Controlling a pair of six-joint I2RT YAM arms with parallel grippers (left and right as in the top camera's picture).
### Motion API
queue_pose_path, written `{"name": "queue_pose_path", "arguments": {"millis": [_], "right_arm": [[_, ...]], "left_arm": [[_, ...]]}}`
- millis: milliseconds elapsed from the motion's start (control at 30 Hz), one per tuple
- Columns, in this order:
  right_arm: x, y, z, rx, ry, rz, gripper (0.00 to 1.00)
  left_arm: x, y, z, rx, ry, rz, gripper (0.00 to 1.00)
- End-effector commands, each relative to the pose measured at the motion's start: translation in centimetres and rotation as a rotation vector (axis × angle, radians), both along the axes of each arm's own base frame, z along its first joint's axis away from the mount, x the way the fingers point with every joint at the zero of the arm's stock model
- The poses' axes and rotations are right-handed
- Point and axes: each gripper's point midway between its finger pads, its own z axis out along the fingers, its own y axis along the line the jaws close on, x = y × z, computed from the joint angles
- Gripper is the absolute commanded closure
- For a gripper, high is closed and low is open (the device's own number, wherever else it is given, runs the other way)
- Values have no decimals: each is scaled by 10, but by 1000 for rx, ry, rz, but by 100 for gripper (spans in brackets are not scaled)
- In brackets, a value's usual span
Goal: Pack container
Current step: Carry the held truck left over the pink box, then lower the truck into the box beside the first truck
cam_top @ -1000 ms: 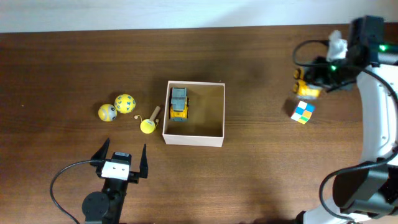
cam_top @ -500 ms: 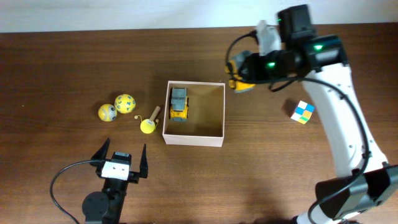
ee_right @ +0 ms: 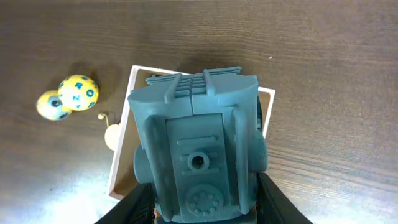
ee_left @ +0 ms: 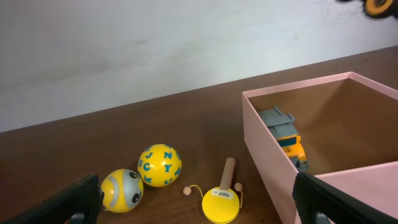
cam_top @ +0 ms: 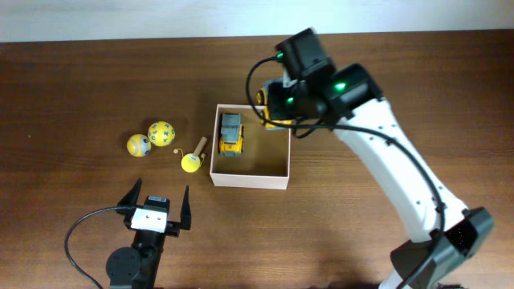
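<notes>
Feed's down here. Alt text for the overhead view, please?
The right claw, shut on a toy vehicle, hangs above the far right corner of the container, which holds a yellow-and-grey toy truck along its left wall. Left of it lie two yellow balls and a yellow paddle toy; the left claw sits open at the bottom of the frame.

You've got a container (cam_top: 250, 181) pink outside, tan inside | truck (cam_top: 230, 133) grey over yellow | lettered ball (cam_top: 161, 132) yellow, blue letters | second ball (cam_top: 138, 145) yellow and grey | toy (ee_right: 196, 155) at your right wrist slate grey
</notes>
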Motion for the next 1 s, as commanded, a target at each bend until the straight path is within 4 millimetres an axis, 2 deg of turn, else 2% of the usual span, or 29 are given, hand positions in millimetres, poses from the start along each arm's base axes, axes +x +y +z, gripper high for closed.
{"name": "queue_pose_path", "arguments": {"millis": [0,233,400,533,967], "right_arm": [[11,4,-14,-47,-10,-148,62],[16,19,-65,-96,73,-231,62],[19,22,-90,-128,114,-233,63],[20,20,-98,-146,122,-253,63],[21,9,-100,-188,111,-305,63]], "left_arm": [[0,1,-2,13,-2,6,1],[0,1,-2,13,-2,6,1],[0,1,-2,13,-2,6,1],[0,1,-2,13,-2,6,1],[0,1,-2,13,-2,6,1]]}}
